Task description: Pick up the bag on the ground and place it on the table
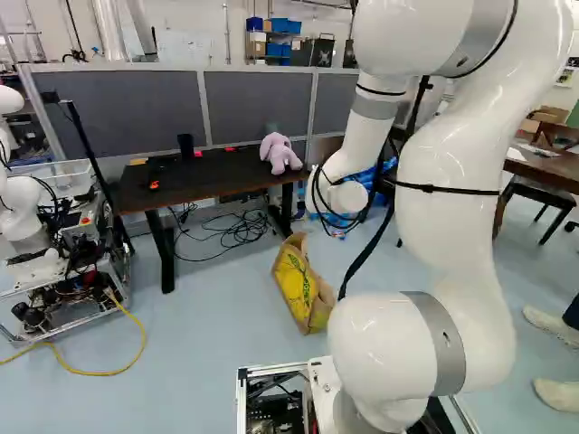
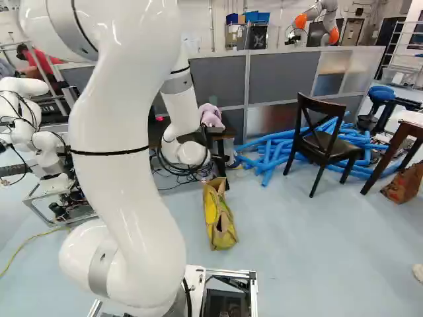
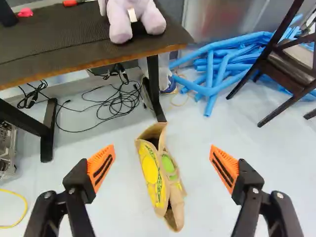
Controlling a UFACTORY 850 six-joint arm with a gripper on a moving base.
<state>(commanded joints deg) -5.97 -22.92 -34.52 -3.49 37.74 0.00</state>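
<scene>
Fingers (image 3: 101, 169) wide open, paper bag (image 3: 160, 175) on the floor (image 3: 123, 212) ahead, in line with the gap.
Obstacles: table (image 1: 226, 183) just beyond the bag, its leg (image 3: 154, 89) near the bag's open top; loose black cables (image 3: 116, 106) on the floor under it. Lilac plush toy (image 1: 280, 154) sits at the tabletop's right end in left base view, dark cup-like item (image 1: 186, 146) farther left. Blue foam tubes (image 2: 269, 153) and wooden chair (image 2: 328, 146) right of the table in right base view. Orange pads well apart, bag clear of both.
</scene>
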